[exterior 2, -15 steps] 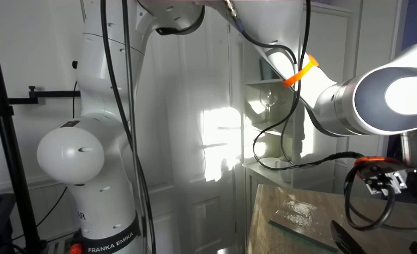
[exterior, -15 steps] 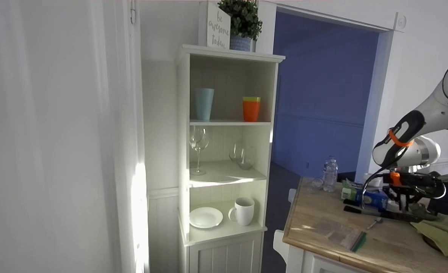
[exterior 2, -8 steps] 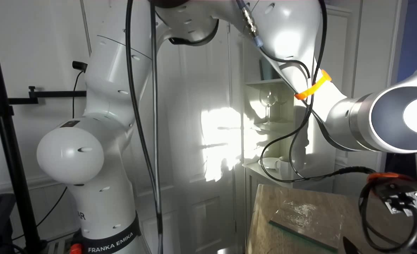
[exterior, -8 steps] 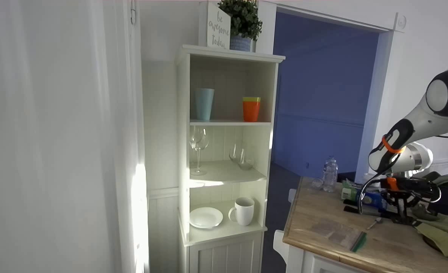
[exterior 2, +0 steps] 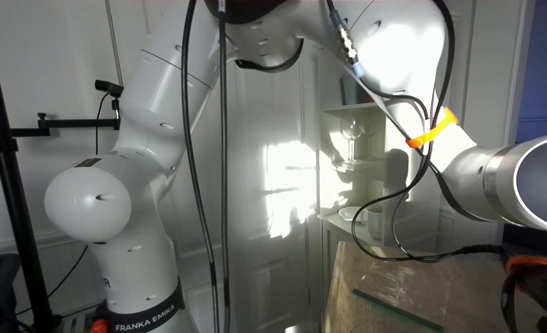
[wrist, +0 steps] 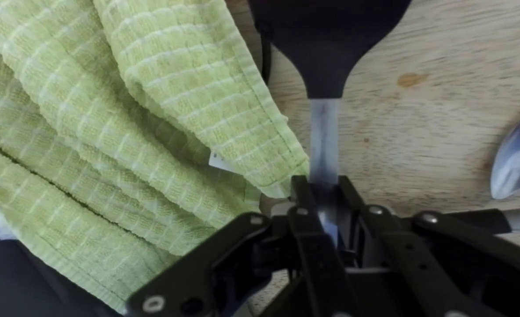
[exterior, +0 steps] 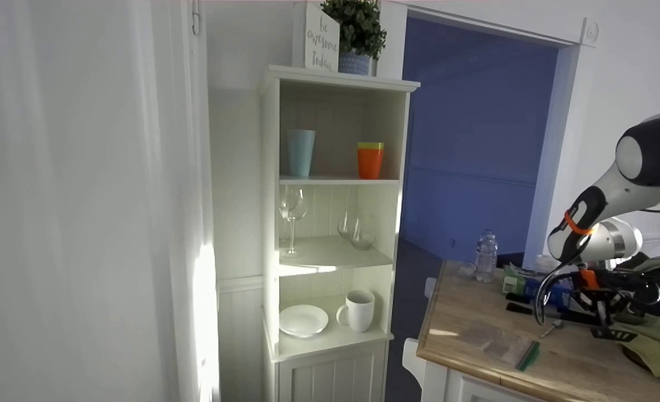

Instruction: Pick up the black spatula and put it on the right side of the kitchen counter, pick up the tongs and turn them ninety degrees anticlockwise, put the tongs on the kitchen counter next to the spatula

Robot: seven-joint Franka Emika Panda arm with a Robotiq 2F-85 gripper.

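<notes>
Wrist view had the black slotted spatula (wrist: 325,86) clamped in the gripper (wrist: 324,189), its two sides pressed on the metal shaft. Long axis ran straight up and down there: black head toward the top, cut by the frame edge, shaft dropping into the grip, handle end hidden behind the gripper. Spatula was over the kitchen counter (exterior: 575,371), just beside a yellow-green dish towel (wrist: 145,110) whose corner reached nearly to the shaft; couldn't tell whether the head touched the wood. In an exterior view the slotted head showed right below the gripper, pointing to the counter's near edge, between the towel and a small metal utensil (exterior: 552,328). From the wrist, a black-and-grey utensil (wrist: 486,220) stuck out rightward from behind the gripper, roughly square to the spatula; too little of it showing to name. Zip-top plastic bag (exterior: 500,343) with a green seal lay flat on the wood in both exterior views. Clear water bottle (exterior: 486,257) stood near the far edge, green box (exterior: 513,283) and blue box (exterior: 553,293) beside it. In an exterior view the Panda arm (exterior 2: 394,55) filled much of the upper frame, gripper mostly cropped at right.
</notes>
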